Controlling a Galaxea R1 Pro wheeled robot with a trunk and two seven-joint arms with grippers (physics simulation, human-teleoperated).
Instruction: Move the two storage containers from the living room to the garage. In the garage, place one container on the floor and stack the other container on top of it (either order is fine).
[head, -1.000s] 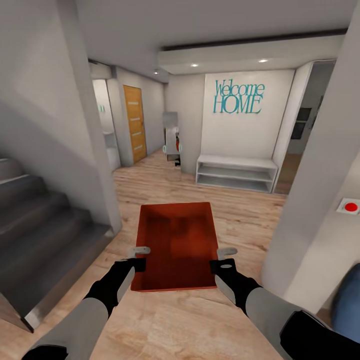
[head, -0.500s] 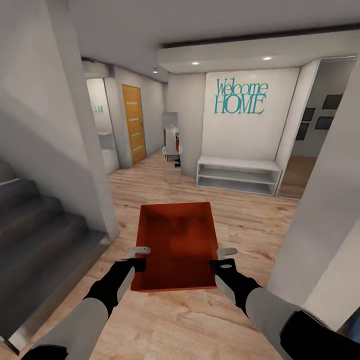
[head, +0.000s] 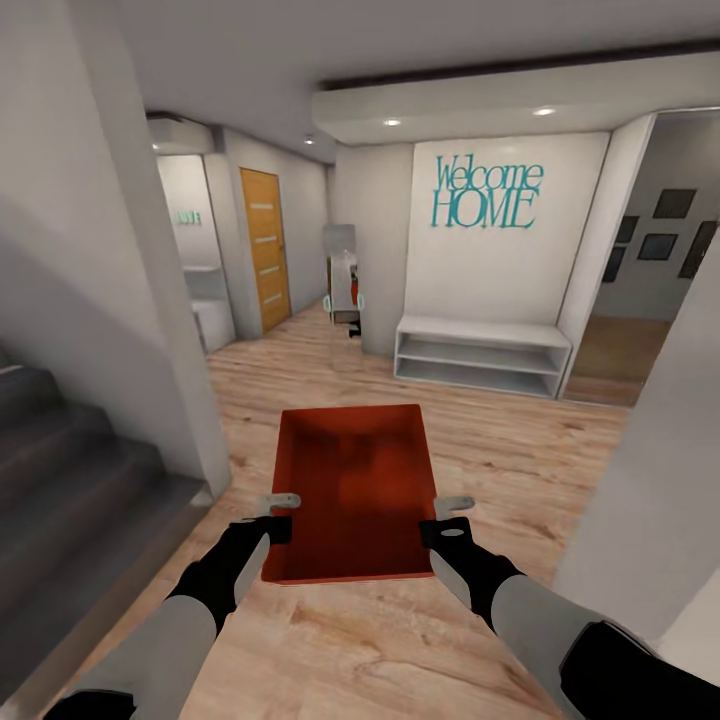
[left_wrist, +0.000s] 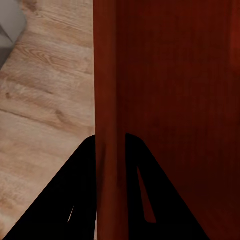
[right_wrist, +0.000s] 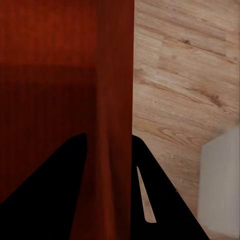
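Room: a hallway with a light wood-plank floor (head: 480, 440), grey stairs (head: 70, 480) on the left, a white low shelf unit (head: 482, 357) under teal "Welcome HOME" lettering (head: 487, 192), and an orange wooden door (head: 264, 248) further back.
Change: against the views of a second ago, the whole scene has slid; the stairs and the near pillars have drifted outward and an opening with dark picture frames (head: 668, 232) has widened on the right. That reads as the robot rolling forward, not as things moving.
Container: the orange-red rectangular open-topped bin (head: 350, 490) sits at the same spot in the head view as before, level, carried between the arms above the floor.
Left gripper (head: 281, 515): clamped on the bin's left wall, one finger each side of it, as its wrist view shows.
Right gripper (head: 446, 518): clamped likewise on the right wall.
Meaning: the carry looks steady; this is transit, and no concrete garage floor is in view yet.
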